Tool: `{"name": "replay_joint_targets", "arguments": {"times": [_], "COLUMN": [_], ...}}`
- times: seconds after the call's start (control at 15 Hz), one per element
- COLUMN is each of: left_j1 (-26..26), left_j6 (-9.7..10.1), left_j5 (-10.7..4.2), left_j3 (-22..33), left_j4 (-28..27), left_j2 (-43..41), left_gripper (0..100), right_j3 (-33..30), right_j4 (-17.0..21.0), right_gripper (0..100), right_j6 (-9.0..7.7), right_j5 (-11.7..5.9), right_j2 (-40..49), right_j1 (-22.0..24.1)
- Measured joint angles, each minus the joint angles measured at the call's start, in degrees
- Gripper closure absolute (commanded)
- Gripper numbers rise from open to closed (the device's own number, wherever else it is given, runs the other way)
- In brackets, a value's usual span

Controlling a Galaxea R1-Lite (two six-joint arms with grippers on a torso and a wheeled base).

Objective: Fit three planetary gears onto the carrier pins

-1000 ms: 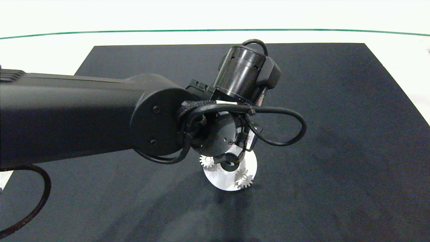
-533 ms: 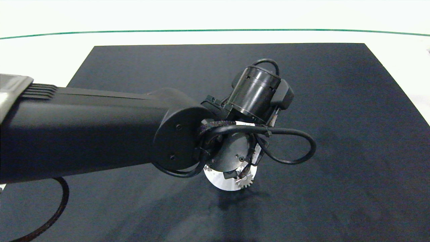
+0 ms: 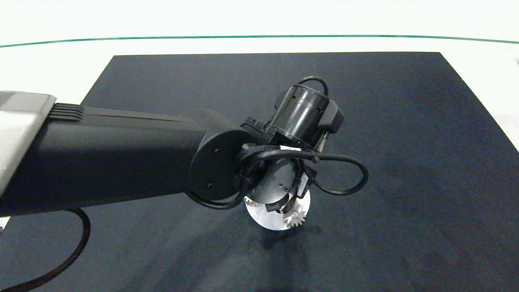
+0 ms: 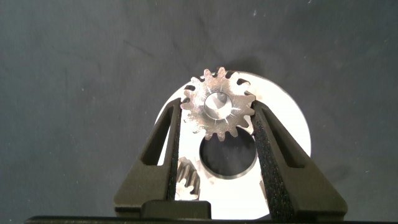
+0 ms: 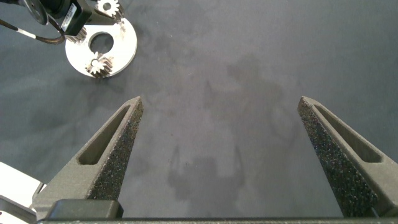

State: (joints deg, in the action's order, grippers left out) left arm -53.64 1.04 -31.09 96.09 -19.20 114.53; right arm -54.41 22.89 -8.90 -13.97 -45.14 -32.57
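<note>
The left gripper hangs over the white carrier disc on the dark mat, its jaws clamped on a planetary gear not yet seated on a carrier pin. Two more gears sit on the disc. The right gripper waits well apart, jaws wide.

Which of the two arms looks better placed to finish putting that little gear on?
The left. Its gripper already straddles a gear held above the white disc. The right gripper hangs open over bare mat, well away from the disc.
</note>
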Motion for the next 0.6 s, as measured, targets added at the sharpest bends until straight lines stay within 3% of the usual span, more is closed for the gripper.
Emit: {"name": "replay_joint_targets", "arguments": {"times": [0.6], "left_j1": [-0.35], "left_j6": [-0.07], "left_j5": [0.00], "left_j3": [0.30], "left_j4": [0.21], "left_j2": [0.44], "left_gripper": [81], "right_j3": [0.02], "right_j4": [0.00], "right_gripper": [0], "right_j6": [0.00], "right_j5": [0.00], "right_j2": [0.00], "right_j1": [0.00]}}
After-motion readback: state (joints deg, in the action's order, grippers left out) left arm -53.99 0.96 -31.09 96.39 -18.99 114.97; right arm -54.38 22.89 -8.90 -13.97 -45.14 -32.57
